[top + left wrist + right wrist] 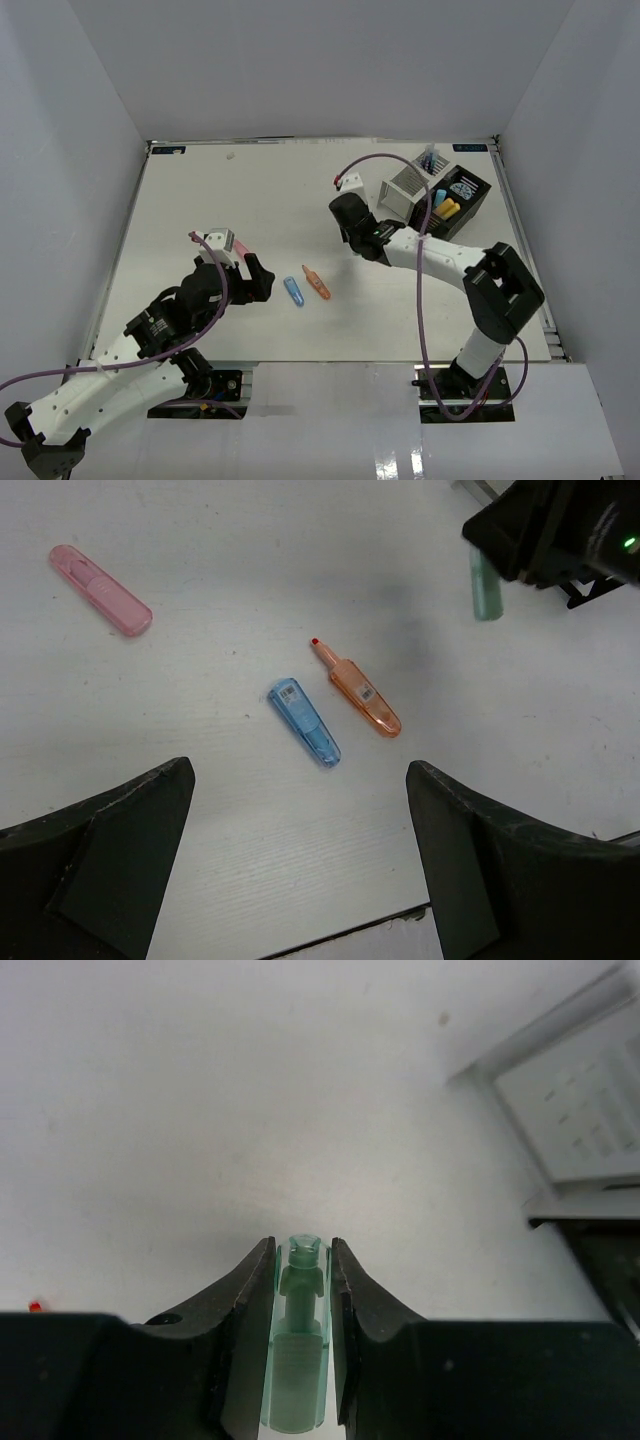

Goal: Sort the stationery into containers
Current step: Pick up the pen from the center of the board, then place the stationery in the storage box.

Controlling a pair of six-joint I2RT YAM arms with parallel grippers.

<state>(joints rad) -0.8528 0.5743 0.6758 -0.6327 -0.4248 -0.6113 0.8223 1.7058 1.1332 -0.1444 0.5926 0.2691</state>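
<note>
**A:** From above, where do the arms stand?

**B:** The left claw is high over the table, jaws wide, holding nothing. The right claw hangs mid-table, near the white box. From here I cannot tell its grip.

**A:** And the stationery?

**B:** The blue marker and orange marker lie side by side, not touching, just right of the left claw. The pink marker lies by that claw's far side. The black box sits right beside the white one and holds a yellow marker. Pens stand in the white box.

**A:** Left wrist?

**B:** Both fingers are far apart at the bottom corners. Blue and orange lie flat ahead, and pink is well off to the upper left. The green marker shows under the right claw, top right.

**A:** Right wrist?

**B:** The jaws are narrow, clamped on the green marker lengthwise, above bare table. The white box is at the right edge.
</note>
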